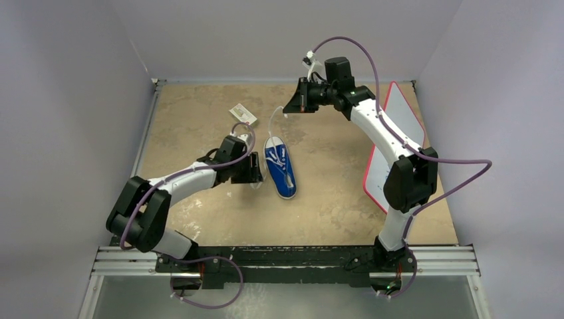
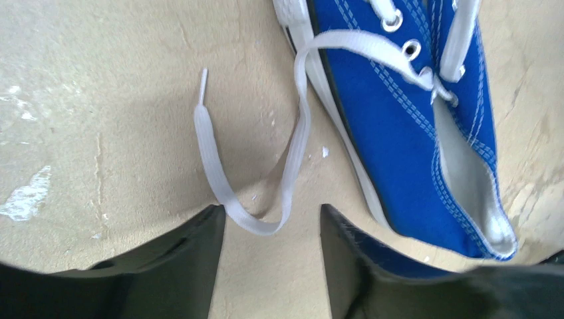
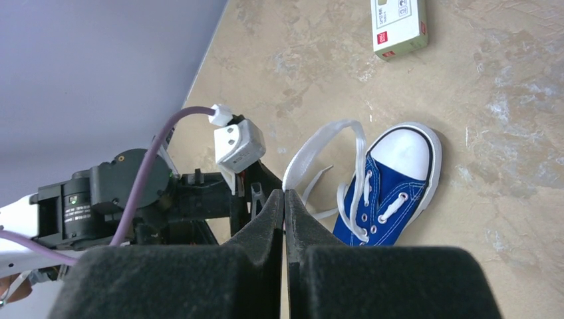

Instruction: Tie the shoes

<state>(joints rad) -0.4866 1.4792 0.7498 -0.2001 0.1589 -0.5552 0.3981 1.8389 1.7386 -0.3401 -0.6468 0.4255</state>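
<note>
Our left hand (image 2: pixel 273 232) is released, its fingers spread just beside the shoe (image 2: pixel 412 126). The shoe lies on the surface (image 2: pixel 100 133) to that hand's right, long axis running away from the fingers, heel nearest. The loose lace (image 2: pixel 292 153) bends between those fingers. Our right hand (image 3: pixel 284 194), raised well beyond the toe, is clenched on the other lace (image 3: pixel 319 143). We judge the left hand nearer for the next pinch.

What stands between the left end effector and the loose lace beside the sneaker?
Nothing visible. The loose lace lies on the bare table, its bend between the fingers of the open left end effector; the sneaker lies beside them. The right end effector is shut on the other lace.
</note>
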